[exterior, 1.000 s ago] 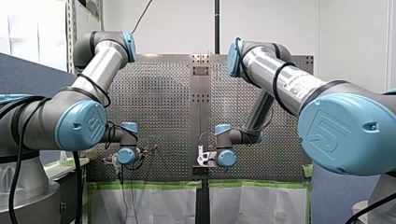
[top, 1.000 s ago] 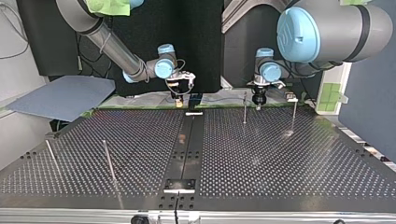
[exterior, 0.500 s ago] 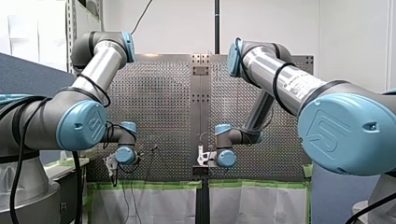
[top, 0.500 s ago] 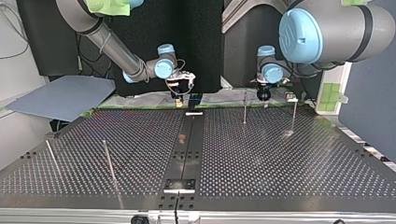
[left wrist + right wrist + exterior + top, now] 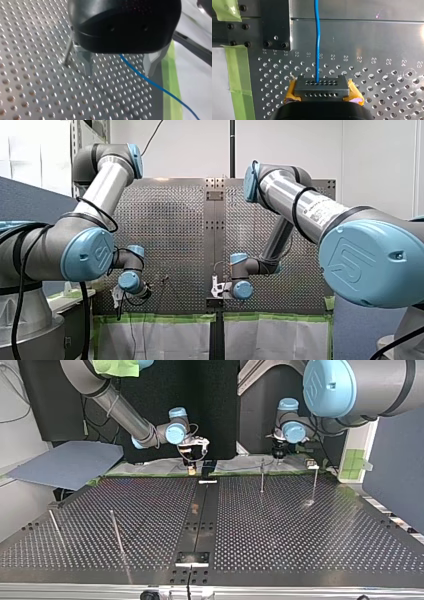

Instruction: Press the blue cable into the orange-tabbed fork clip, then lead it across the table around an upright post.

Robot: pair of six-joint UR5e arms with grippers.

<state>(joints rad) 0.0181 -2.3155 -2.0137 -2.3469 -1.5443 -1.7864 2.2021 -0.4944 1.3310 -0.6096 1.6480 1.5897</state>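
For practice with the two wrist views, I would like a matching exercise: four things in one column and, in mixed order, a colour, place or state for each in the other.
Column 1
A. blue cable
B. my left gripper
C. pads of my right gripper
D. tape on the table's edge

Column 2
1. yellow
2. green
3. open, with the metal fingers apart
4. runs straight ahead from my right gripper

Pairs: A-4, B-3, C-1, D-2.
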